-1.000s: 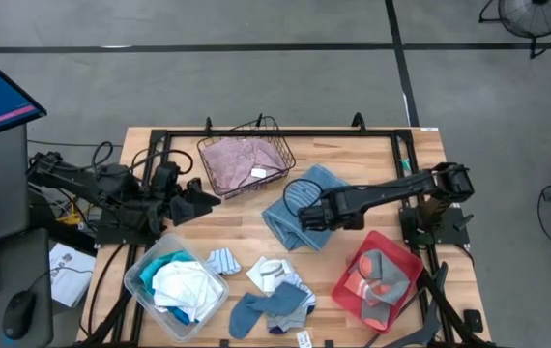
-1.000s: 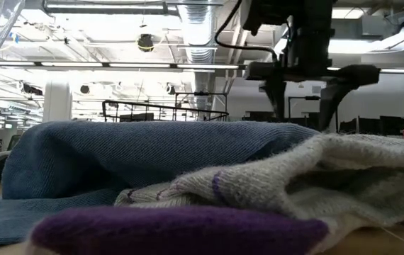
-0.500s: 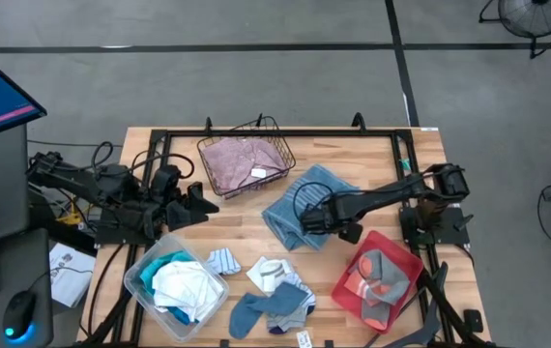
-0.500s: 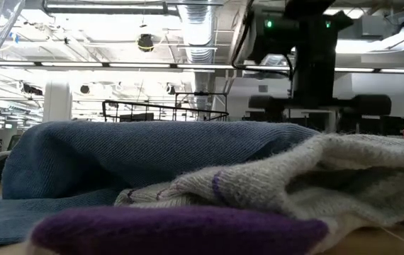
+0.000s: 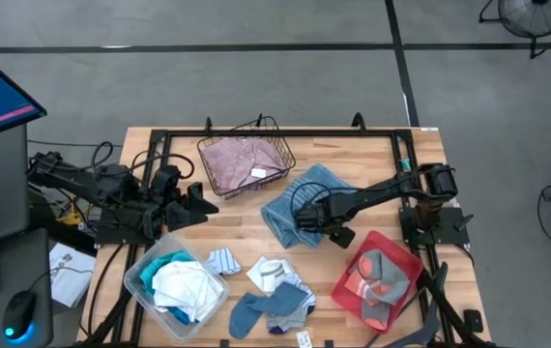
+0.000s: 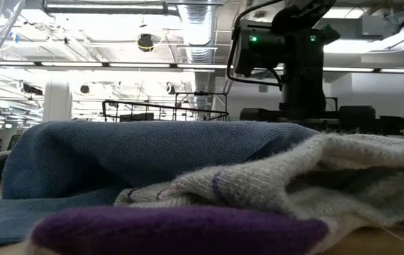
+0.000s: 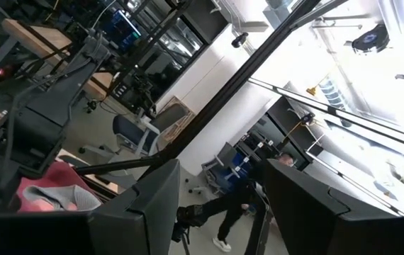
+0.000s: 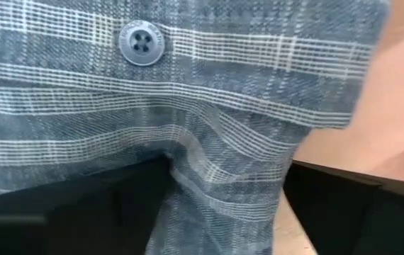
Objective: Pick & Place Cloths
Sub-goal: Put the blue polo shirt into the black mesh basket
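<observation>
A grey-blue striped cloth (image 5: 295, 205) with a button (image 8: 141, 42) lies crumpled at mid-table. My right gripper (image 5: 312, 220) is down on its near-right part, open, with a raised wrinkle (image 8: 220, 180) between the fingers. The dusty pink shirt (image 5: 242, 159) sits in the black wire basket. White and turquoise cloths (image 5: 181, 287) fill a clear bin. Grey and coral socks (image 5: 377, 275) lie on the red tray. Navy and grey socks (image 5: 274, 300) rest at the near edge. My left gripper (image 5: 203, 198) waits open at the table's left, pointing up into the room (image 7: 220, 205). My right gripper comes at the striped cloth from above, pointing down. One finger (image 8: 74, 209) rests on the cloth. The other (image 8: 358, 205) stands at the cloth's edge (image 8: 298, 152) by the bare table. The cloth lies on the table, bunched into a ridge between them.
The wire basket (image 5: 277, 145) stands at the far middle, the clear bin (image 5: 135, 275) near left, the red tray (image 5: 345, 285) near right. A small striped cloth (image 5: 222, 261) lies beside the bin. Socks (image 6: 188, 170) fill the low view. A person (image 7: 234, 209) is far off in the room.
My right gripper has come down onto the grey-blue striped cloth, shifting a little toward the table's left and near edge. In the low view its fingers have sunk behind the socks. The cloths have stayed where they were.
</observation>
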You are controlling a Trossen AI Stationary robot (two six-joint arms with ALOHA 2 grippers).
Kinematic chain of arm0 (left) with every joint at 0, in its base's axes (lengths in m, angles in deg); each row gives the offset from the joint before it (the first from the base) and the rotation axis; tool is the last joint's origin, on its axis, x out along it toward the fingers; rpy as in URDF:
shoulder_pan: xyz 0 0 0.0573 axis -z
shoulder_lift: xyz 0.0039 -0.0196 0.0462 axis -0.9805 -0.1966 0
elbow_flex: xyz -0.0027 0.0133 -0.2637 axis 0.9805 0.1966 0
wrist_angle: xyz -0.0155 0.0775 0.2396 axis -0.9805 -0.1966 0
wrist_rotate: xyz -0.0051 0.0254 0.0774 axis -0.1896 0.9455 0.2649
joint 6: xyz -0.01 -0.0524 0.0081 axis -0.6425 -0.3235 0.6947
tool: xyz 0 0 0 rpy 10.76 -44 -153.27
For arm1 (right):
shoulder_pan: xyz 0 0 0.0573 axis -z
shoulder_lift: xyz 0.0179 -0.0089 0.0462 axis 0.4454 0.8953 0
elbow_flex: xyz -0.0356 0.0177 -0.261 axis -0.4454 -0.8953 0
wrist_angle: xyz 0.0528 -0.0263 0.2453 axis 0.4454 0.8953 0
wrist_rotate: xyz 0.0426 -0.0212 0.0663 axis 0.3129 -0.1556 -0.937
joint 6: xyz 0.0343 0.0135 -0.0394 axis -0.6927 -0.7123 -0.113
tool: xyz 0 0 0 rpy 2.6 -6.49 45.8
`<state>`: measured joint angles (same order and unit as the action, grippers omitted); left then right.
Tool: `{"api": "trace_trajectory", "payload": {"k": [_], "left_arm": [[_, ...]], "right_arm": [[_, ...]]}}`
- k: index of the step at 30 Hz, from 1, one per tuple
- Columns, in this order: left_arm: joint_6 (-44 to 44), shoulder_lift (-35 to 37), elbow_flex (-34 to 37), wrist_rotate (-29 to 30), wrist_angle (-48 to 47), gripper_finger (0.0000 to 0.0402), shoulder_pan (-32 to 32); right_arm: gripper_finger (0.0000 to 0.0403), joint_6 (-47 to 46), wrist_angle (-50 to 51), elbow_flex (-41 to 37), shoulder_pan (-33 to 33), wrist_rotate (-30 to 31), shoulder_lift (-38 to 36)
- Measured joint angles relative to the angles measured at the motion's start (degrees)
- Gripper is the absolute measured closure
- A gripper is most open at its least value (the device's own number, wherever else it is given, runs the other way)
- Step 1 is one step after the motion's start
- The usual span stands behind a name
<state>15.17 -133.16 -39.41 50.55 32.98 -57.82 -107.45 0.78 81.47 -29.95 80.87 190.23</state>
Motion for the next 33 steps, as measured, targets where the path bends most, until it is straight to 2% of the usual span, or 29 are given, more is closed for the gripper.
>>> {"api": "trace_trajectory", "payload": {"k": [2, 5, 8, 9, 12, 16, 27, 33], "left_arm": [[0.0, 0.0, 0.0, 0.0, 0.0, 0.0211, 0.0], [0.0, 0.0, 0.0, 0.0, 0.0, 0.0211, 0.0], [0.0, 0.0, 0.0, 0.0, 0.0, 0.0211, 0.0], [0.0, 0.0, 0.0, 0.0, 0.0, 0.0211, 0.0], [-0.2, 0.0, 0.0, 0.2, 0.0, 0.0211, 0.0], [-0.3, 0.0, 0.0, 0.2, 0.0, 0.0211, 0.0], [-0.3, 0.0, 0.0, 0.2, 0.0, 0.0211, 0.0], [-0.2, 0.0, 0.0, 0.0, 0.0, 0.0211, 0.0]], "right_arm": [[0.0182, -0.2, -0.2, 0.0, 1.0, 0.0, 0.0], [0.0270, -0.2, -1.1, 0.0, 1.8, 1.5, 0.1], [0.0359, 1.8, -3.5, -0.1, 2.1, 7.3, 0.6], [0.0377, 3.0, -4.0, -0.2, 2.2, 9.3, 0.8], [0.0382, 8.6, -5.0, -0.4, 2.2, 12.0, 0.9], [0.0390, 17.0, -5.6, -0.8, 1.4, 12.1, -2.4], [0.0390, 18.7, 1.2, -0.6, -4.1, 24.1, -18.4], [0.0390, 25.5, -0.7, 1.7, -5.1, 28.1, -22.6]]}}
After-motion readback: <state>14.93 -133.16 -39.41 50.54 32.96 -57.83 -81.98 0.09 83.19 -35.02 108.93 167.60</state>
